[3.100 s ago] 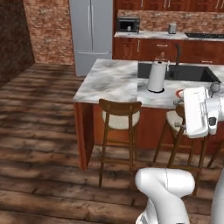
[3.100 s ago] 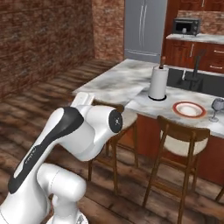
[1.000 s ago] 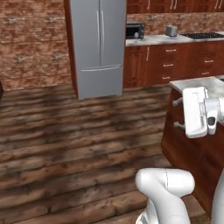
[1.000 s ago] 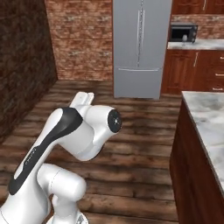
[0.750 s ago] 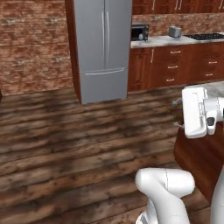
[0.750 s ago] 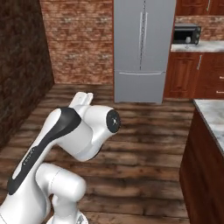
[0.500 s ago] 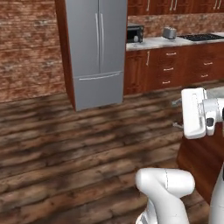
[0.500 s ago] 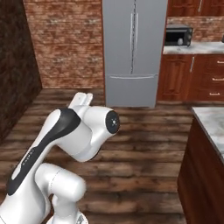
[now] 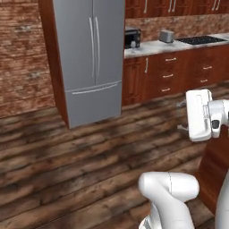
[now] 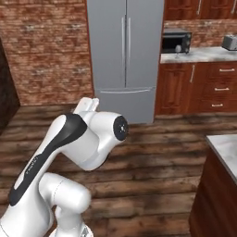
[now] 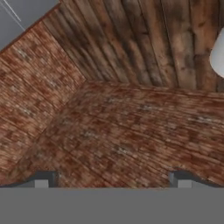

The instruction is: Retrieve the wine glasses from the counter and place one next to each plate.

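Dark fingertips of the claw [image 11: 111, 180] stand wide apart at 6 o'clock in the hand view, released, nothing between them; past them lie brick wall [image 11: 131, 131] and plank floor [image 11: 144, 39]. In the left base view the white hand [image 9: 199, 115] hangs at 3 o'clock above the wooden floor [image 9: 89, 161]. At 12 o'clock stands the steel fridge [image 9: 91, 58]. Right of it, toward 1 o'clock, runs the counter [image 9: 179, 44] over reddish cabinets, carrying a microwave [image 9: 132, 37], a toaster [image 9: 166, 36] and a dark cooktop [image 9: 203, 40]. In the right base view one wine glass [image 10: 177, 49] stands on the counter [image 10: 199, 54] just before the microwave [image 10: 175, 40], at 1 o'clock. A marble island corner [image 10: 227, 150] shows at 4 o'clock.
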Robot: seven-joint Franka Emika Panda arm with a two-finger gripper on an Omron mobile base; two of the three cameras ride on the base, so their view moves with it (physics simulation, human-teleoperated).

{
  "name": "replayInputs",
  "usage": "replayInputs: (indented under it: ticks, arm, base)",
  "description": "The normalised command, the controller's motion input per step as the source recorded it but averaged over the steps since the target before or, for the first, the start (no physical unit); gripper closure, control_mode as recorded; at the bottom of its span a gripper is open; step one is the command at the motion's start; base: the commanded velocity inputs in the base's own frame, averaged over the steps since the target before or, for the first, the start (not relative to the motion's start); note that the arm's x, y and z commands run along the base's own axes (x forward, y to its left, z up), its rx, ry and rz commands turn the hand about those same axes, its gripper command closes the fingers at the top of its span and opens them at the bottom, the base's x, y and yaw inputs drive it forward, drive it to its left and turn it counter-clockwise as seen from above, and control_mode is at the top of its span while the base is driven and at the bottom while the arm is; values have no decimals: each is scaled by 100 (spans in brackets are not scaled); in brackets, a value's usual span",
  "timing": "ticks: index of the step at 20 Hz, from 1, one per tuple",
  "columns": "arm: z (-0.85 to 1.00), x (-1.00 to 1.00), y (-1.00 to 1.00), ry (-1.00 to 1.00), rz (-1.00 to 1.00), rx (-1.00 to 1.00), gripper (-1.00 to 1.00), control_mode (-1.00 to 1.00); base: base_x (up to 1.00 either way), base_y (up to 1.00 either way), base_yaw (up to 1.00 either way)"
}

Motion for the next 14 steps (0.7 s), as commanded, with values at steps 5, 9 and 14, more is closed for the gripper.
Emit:
replayInputs:
  ticks: [5, 9, 14]
  arm:
    - [0, 0, 0, 0, 0, 0, -100, 100]
    - [0, 0, 0, 0, 0, 0, -100, 100]
    - [0, 0, 0, 0, 0, 0, -100, 100]
  base:
    - [100, 1, -21]
    - [100, 0, -21]
    - [100, 0, -21]
